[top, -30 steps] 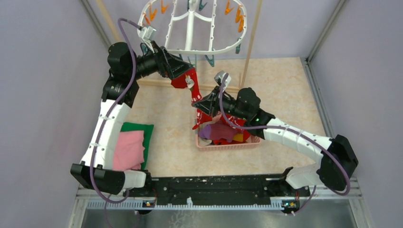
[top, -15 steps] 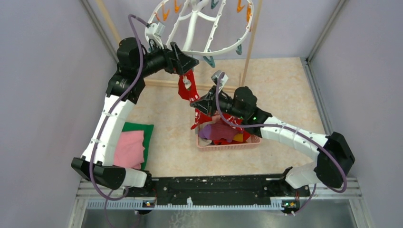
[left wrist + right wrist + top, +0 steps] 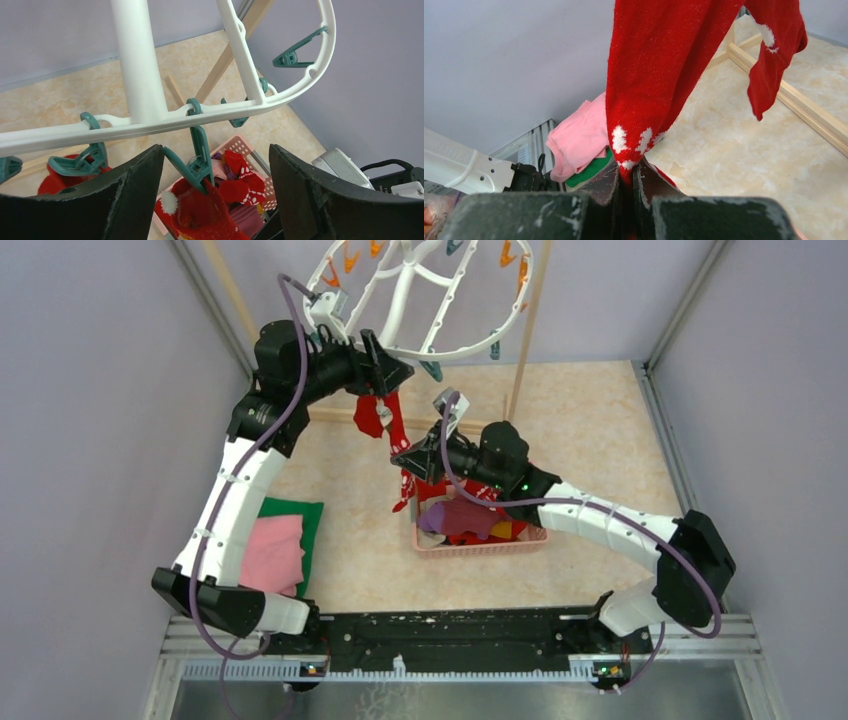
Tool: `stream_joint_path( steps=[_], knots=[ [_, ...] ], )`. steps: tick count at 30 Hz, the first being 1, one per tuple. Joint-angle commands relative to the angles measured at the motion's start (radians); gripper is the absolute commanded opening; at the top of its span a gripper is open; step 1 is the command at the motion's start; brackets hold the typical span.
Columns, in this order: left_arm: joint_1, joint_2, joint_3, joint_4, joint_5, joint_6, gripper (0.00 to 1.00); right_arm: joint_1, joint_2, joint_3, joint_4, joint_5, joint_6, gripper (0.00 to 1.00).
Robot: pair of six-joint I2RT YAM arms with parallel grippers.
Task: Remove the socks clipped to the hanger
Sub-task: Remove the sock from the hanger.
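Note:
The white hanger [image 3: 432, 302] hangs tilted at the top, and its ring and bars [image 3: 137, 65] fill the left wrist view. A teal clip [image 3: 201, 156] under the ring holds a red sock [image 3: 200, 212] with a white pom-pom. My left gripper [image 3: 388, 368] [image 3: 216, 172] stands open astride that clip, its left finger touching the clip's handle and its right finger apart. My right gripper [image 3: 412, 454] [image 3: 626, 176] is shut on the white-patterned lower end of that sock [image 3: 649, 65], which is stretched taut. A second red sock [image 3: 367, 418] [image 3: 774, 60] hangs from the neighbouring teal clip [image 3: 85, 161].
A pink mesh basket [image 3: 482, 547] holding several loose socks sits below the right arm. Folded pink and green cloths [image 3: 278, 545] lie at the left. A wooden pole [image 3: 528, 330] stands right of the hanger, and a wooden base rail [image 3: 809, 107] crosses the floor.
The hanger has shifted slightly, and my left gripper followed it. Its jaws have narrowed slightly around the teal clip. My right gripper moved slightly left, still holding the sock.

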Motion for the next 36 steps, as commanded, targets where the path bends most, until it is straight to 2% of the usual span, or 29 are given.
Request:
stream_joint_path(
  steps=[1,5,8,9,15,22,27,29,31,32,33,36],
  knots=[
    [-0.005,-0.013,0.023,-0.004,-0.042,0.025,0.81,0.026,0.028,0.061,0.027,0.007,-0.018,0.0],
    [-0.004,-0.037,-0.012,-0.015,-0.039,0.044,0.84,0.028,0.029,0.059,0.043,0.017,-0.01,0.0],
    [0.003,-0.058,-0.069,-0.022,0.04,0.057,0.98,0.028,0.012,0.046,0.063,0.017,-0.011,0.0],
    [0.003,-0.065,-0.081,-0.033,0.068,0.073,0.99,0.028,0.0,0.033,0.074,0.018,-0.011,0.0],
    [0.05,-0.121,-0.126,-0.036,0.207,0.11,0.99,0.028,-0.072,-0.031,0.081,0.068,-0.042,0.0],
    [0.063,-0.205,-0.357,0.083,0.365,0.014,0.97,0.027,-0.076,-0.044,0.108,0.061,-0.045,0.0],
    [0.063,-0.195,-0.404,0.178,0.429,-0.063,0.86,0.027,-0.074,-0.041,0.117,0.034,-0.039,0.03],
    [0.064,-0.189,-0.402,0.225,0.44,-0.09,0.78,0.027,-0.077,-0.046,0.118,0.025,-0.038,0.05],
    [0.064,-0.181,-0.395,0.252,0.443,-0.099,0.62,0.027,-0.085,-0.05,0.116,0.012,-0.039,0.09],
    [0.064,-0.176,-0.391,0.258,0.44,-0.098,0.45,0.028,-0.09,-0.053,0.112,0.01,-0.04,0.11],
    [0.064,-0.173,-0.389,0.262,0.437,-0.096,0.35,0.028,-0.094,-0.055,0.104,0.009,-0.04,0.12],
    [0.064,-0.17,-0.391,0.267,0.429,-0.085,0.12,0.027,-0.111,-0.063,0.071,0.005,-0.047,0.22]
  ],
)
